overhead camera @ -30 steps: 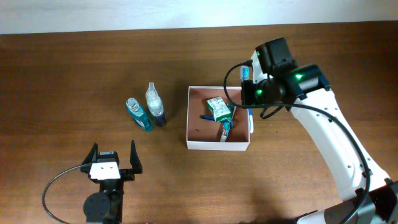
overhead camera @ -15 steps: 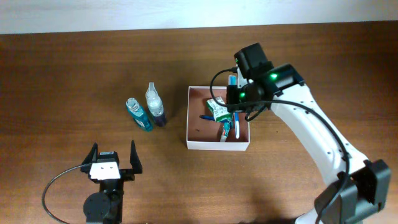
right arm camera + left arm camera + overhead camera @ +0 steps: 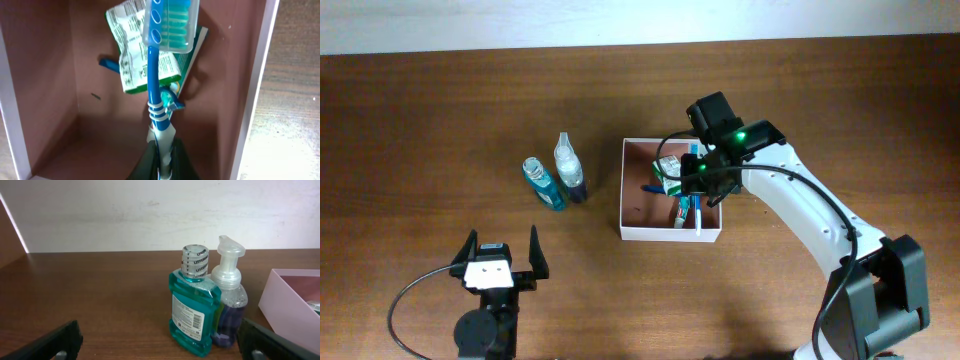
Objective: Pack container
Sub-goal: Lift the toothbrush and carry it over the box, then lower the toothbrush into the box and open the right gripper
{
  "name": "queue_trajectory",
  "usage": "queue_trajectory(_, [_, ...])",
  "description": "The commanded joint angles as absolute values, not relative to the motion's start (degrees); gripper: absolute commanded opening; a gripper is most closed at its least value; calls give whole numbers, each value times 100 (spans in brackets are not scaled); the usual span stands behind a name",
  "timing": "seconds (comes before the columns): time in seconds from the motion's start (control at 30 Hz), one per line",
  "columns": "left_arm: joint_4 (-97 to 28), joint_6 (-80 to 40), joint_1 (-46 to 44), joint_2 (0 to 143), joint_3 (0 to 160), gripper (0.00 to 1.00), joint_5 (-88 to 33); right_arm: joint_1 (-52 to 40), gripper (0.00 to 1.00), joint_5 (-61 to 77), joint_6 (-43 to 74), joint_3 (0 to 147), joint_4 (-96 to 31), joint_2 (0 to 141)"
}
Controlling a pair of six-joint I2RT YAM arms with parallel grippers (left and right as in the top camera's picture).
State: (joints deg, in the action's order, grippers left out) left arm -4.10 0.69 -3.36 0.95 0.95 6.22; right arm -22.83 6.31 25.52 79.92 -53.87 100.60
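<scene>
**Toothbrush held over the box, left arm idle by the near edge**

Closest to me, by the near edge of the wooden table (image 3: 420,120) and toward its left corner, the left gripper (image 3: 502,240) sits with its fingers spread wide and nothing between them. It faces the far edge.

Further in, about halfway across and left of centre, two bottles stand upright, side by side. One is a blue-green mouthwash bottle (image 3: 192,310) with a grey printed cap. The other is a clear pump bottle (image 3: 229,305) with purple liquid in the bottom. They look to be touching, or very nearly.

Just to their right, around the middle of the table, is the container (image 3: 670,237), with white walls and a reddish-brown floor. A green-and-white packet (image 3: 132,55) lies in its far half, with a small blue item (image 3: 107,64) poking out from under it.

The right arm (image 3: 800,205) reaches in from the near right corner. The right gripper (image 3: 162,162) is clamped on the handle end of a blue toothbrush (image 3: 152,85), which is above the container's rim. A clear cap covers the bristles, and that head lines up over the packet. It does not touch it.

Beyond the far edge there is a plain white wall (image 3: 150,210).
</scene>
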Motion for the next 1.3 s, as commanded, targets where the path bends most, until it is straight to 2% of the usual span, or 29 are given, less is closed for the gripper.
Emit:
queue_trajectory(0.0, [-410,180,-336,62,51,99,563,-2333,4,451,2580,7953,-5245,10090])
queue_trajectory(0.13, [-410,180,-336,62,51,100,563,-2333,4,119,2585,7926,-5245,10090])
queue_trajectory(1.27, [-410,180,-336,62,51,100,563,-2333,5,117,2598,7542,-4403,10672])
